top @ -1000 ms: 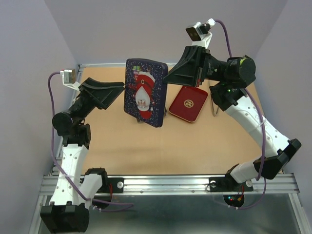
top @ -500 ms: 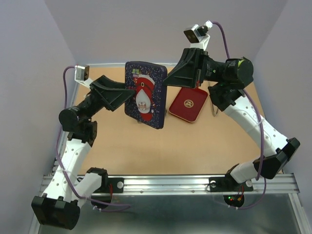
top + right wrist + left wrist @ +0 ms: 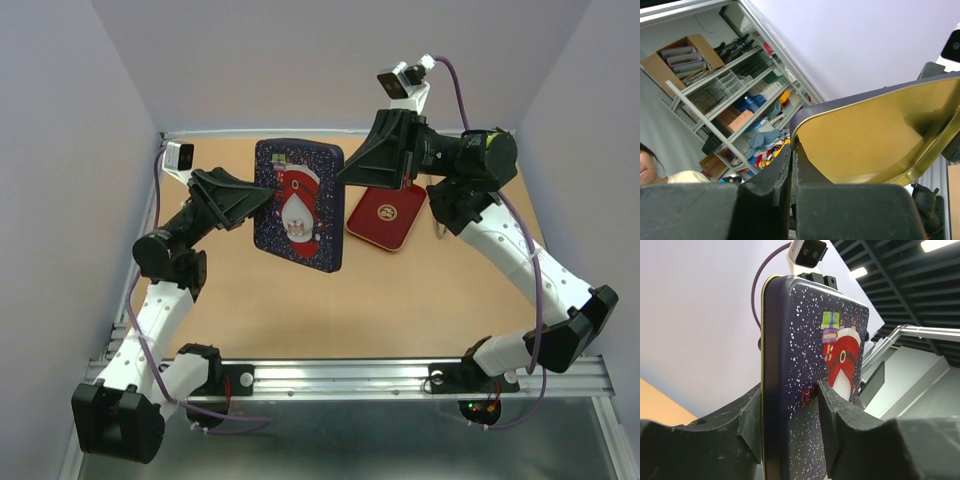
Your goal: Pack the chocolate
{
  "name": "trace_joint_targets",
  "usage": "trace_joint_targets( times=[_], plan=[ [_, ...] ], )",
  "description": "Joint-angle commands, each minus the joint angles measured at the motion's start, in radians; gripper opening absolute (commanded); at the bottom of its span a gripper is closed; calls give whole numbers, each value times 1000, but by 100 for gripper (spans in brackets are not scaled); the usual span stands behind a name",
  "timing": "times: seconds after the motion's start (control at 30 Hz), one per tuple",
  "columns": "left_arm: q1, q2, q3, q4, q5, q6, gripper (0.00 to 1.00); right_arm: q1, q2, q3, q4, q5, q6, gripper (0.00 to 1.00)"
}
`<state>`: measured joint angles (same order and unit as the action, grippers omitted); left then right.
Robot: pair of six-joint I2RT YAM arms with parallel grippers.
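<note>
A dark-blue tin lid [image 3: 298, 205] with a Santa picture hangs upright above the table, picture toward the camera. My right gripper [image 3: 345, 172] is shut on its right rim; in the right wrist view the fingers [image 3: 791, 150] pinch the thin wall beside the lid's gold inside [image 3: 870, 135]. My left gripper [image 3: 262, 195] straddles the lid's left edge. In the left wrist view one pad sits on the gold-rimmed back and the other on the snowy face [image 3: 810, 365], gripper [image 3: 790, 390] closed on the lid. The chocolate is out of view.
A red tray [image 3: 386, 215] with a gold emblem lies flat on the tan table [image 3: 330, 300] just right of the lid, under the right arm. Lilac walls close in the left, back and right sides. A metal rail [image 3: 350, 378] runs along the near edge.
The left arm swung in from the left and up to the lid's left edge, and its jaws closed onto it. The right gripper held the lid, which shifted only slightly.
</note>
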<state>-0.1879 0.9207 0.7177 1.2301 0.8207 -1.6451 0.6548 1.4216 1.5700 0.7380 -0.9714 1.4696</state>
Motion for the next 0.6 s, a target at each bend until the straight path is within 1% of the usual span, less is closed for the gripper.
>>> trace_joint_targets(
  times=[0.0,0.07,0.1,0.13,0.17,0.2,0.27,0.3,0.4,0.47,0.57],
  plan=[
    [-7,-5,9,403,8,-106,41,2,-7,-45,18,19,-46,1],
    [-7,-2,2,443,-3,-131,40,2,-10,-62,18,22,-55,2],
    [-7,1,-6,478,-8,-143,40,0,-13,-70,18,25,-57,7],
    [-7,4,-12,499,-18,-163,38,-1,-18,-89,18,31,-63,9],
    [-7,4,-17,515,-23,-173,34,-3,-21,-99,18,34,-64,12],
    [-7,6,-29,549,-29,-183,31,-6,-24,-111,18,37,-71,19],
    [-7,15,-44,591,-54,-211,24,-9,-32,-154,18,56,-80,22],
    [-7,24,-58,638,-66,-240,18,-17,-38,-181,18,68,-84,25],
    [-7,32,-76,701,-78,-277,15,-23,-50,-223,18,85,-97,29],
    [-5,32,-75,703,-69,-275,12,-26,-53,-246,18,97,-103,33],
    [-5,27,-64,684,-55,-252,5,-30,-55,-278,18,112,-107,39]
  ],
)
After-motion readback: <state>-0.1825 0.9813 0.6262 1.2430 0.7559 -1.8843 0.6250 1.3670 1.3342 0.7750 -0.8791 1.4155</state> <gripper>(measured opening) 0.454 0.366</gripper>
